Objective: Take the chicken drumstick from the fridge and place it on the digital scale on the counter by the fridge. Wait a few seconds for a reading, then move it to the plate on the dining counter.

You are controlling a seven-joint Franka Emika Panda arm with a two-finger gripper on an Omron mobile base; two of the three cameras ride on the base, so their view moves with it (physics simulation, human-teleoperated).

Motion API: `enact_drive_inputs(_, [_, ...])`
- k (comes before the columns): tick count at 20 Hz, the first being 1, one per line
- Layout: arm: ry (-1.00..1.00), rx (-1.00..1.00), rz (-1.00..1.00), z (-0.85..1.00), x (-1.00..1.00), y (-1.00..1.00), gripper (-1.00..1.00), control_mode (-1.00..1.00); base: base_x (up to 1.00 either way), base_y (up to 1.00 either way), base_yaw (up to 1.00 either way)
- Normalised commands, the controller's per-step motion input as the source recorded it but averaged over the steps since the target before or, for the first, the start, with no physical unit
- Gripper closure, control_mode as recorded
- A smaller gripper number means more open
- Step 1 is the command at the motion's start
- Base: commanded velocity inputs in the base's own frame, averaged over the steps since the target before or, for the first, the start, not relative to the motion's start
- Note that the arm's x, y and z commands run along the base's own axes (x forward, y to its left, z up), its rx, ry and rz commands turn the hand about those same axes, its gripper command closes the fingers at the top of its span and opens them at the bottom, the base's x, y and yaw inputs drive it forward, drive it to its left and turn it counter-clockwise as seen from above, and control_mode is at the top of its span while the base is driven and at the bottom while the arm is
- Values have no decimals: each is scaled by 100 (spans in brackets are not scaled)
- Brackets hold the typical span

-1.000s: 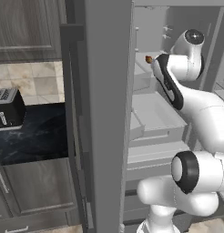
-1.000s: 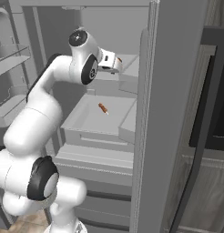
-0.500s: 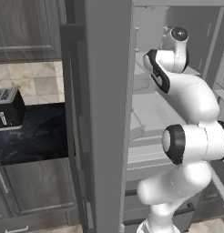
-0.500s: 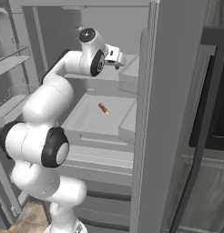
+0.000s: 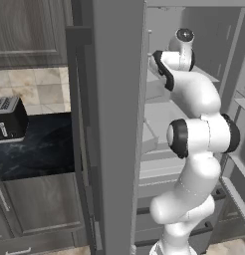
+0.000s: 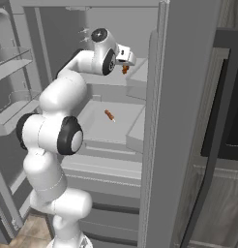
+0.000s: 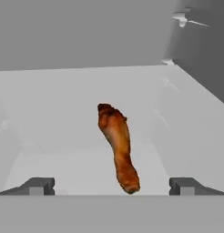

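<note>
The chicken drumstick (image 7: 117, 145) lies on a pale shelf inside the fridge (image 6: 188, 72), its long axis running away from the hand, thick end farther in. The gripper (image 7: 112, 185) hovers just short of it with jaws spread wide and nothing between them; the fingertips (image 7: 38, 185) stand on either side of the drumstick's near, narrow end. In the right base view the drumstick (image 6: 110, 115) rests near the middle of that shelf, below the hand. To do this step well, I judge the hand should ease forward until the meat's thicker middle sits between the fingers, keep clear of the shelf floor, then close squarely across its width rather than pinching the tapering tip.
</note>
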Motion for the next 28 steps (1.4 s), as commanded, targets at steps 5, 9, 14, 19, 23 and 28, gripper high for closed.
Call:
enact_drive_inputs(5, [4,1,0,-10,61,-4,-100,-100,0,0,0])
enact_drive_inputs(9, [6,1,1,-17,49,-17,-100,-100,0,0,0])
enact_drive_inputs(14, [5,0,2,-20,30,-16,-100,-100,0,0,0])
enact_drive_inputs(19, [5,0,3,-28,27,-3,-100,-100,0,0,0])
enact_drive_inputs(23, [6,0,2,-67,2,6,100,-100,0,0,0])
enact_drive_inputs(28, [1,0,0,-62,0,18,100,-100,0,0,0])
